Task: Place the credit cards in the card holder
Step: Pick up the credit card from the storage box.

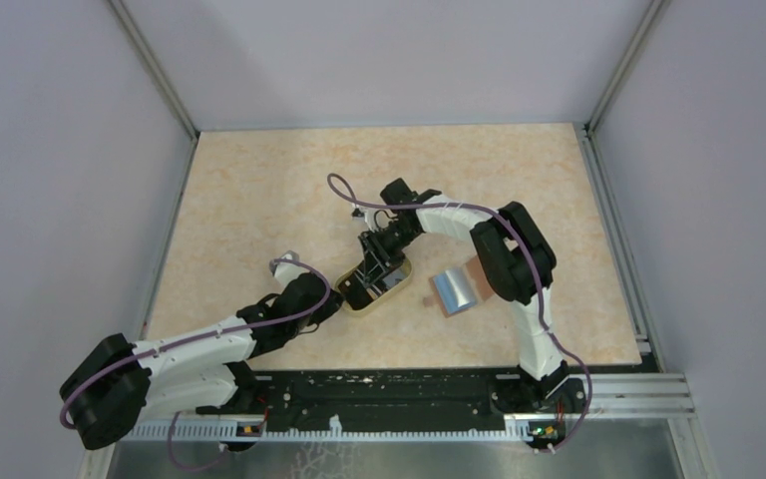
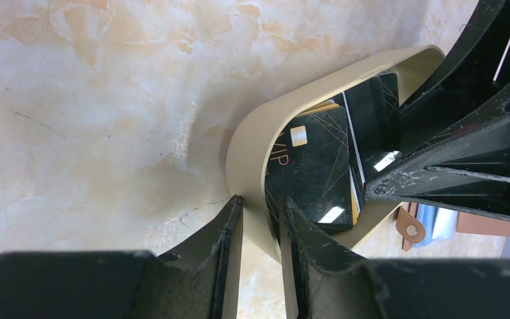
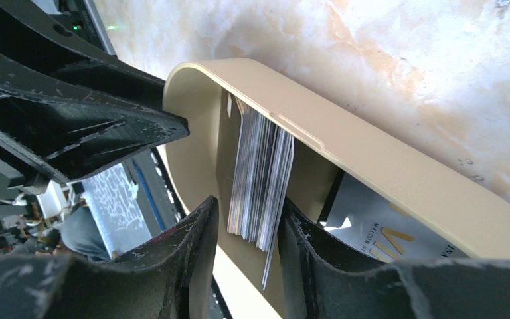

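step: pick | left gripper pinches dish rim | right gripper clamps credit cards stack in dish | card holder open on table, 3 o'clock of dish | next: lift stack clear, swing to card holder

My right gripper pinches a stack of credit cards standing on edge at lower centre, inside the tan dish, whose rim runs from upper left to lower right. A gold-lettered card lies flat at lower right. Marbled table fills the upper right.
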